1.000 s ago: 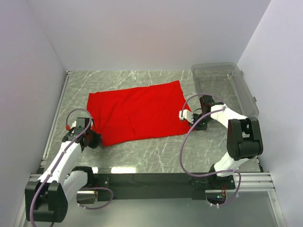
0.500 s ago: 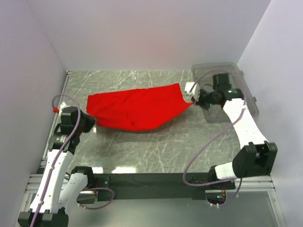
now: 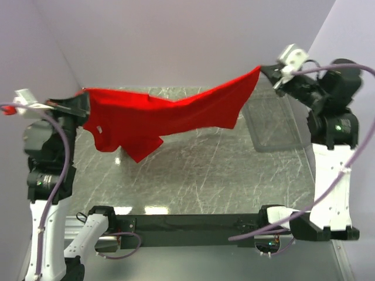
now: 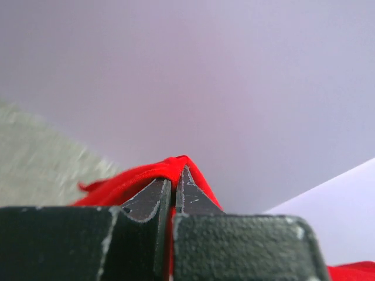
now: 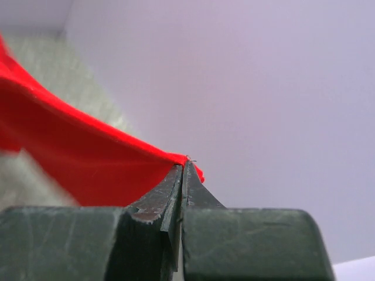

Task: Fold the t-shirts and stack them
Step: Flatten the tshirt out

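above table (image 3: 205, 170) | t-shirt (image 3: 170, 114) stretched between left gripper (image 3: 84, 103), right gripper (image 3: 266, 71) | both clamping it

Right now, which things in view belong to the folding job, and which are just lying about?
In the job:
- red t-shirt, held up off the table
- left gripper, shut on one corner
- right gripper, shut on the opposite corner

Lying about:
- clear plastic bin
- marble table

A robot lab cell: plain white walls (image 3: 176, 41) box in a marble-patterned table (image 3: 205, 172).
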Tool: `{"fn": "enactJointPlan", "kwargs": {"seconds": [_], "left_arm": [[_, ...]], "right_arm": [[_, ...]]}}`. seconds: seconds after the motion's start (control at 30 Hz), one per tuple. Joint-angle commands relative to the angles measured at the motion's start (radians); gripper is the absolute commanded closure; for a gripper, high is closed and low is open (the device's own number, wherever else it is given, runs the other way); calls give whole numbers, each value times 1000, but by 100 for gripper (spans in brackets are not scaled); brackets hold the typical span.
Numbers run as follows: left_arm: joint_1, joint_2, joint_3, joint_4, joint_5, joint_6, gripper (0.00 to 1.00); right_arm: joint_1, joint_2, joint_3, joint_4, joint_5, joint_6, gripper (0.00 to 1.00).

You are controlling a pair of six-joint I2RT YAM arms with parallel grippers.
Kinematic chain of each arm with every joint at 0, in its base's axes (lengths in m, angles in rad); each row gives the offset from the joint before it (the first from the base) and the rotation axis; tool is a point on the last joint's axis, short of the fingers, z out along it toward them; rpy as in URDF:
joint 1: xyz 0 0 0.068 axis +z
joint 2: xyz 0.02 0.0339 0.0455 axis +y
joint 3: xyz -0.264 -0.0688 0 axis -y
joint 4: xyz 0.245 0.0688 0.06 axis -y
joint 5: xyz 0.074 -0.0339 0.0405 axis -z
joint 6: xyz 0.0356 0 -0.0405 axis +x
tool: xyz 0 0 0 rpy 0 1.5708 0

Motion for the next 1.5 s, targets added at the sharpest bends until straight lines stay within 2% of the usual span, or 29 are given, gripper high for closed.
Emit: {"fn": "enactJointPlan", "kwargs": {"seconds": [0.0,0.1,0.23,0.3,0.5,0.67,0.83,0.93,0.97,1.07,1.1,1.3,1.47], "left_arm": [[-1,-24,118,178,-48,49,100],[-1,-32,185,219,-57,58,99],[-1,-39,256,247,-89,64,99],[-1,-44,263,267,-109,58,99],[-1,-6,215,216,-149,40,99],[-1,44,58,187,-190,-3,99],[4,142,-135,190,-198,-86,99],[24,249,-254,268,-142,-129,100],[42,286,-282,347,-123,-143,99],[80,486,-339,451,-25,-172,99],[83,601,-345,541,12,-170,99],[85,986,-243,696,43,-210,99],[87,1169,-47,646,53,-230,99]], "right_arm": [[-34,-56,91,241,-38,242,100],[-43,-65,169,319,-38,340,100],[-74,-27,308,340,-79,490,100],[-88,-28,304,367,-90,521,100],[-89,-74,88,408,-47,497,100],[-89,-76,-189,419,25,423,100],[-89,-4,-442,458,100,371,100],[-77,74,-573,562,143,377,100],[-67,99,-595,594,160,383,100],[-50,249,-613,697,212,403,100],[-39,341,-598,715,228,412,100],[21,694,-354,699,391,438,100],[72,820,-219,740,528,405,100]]}}
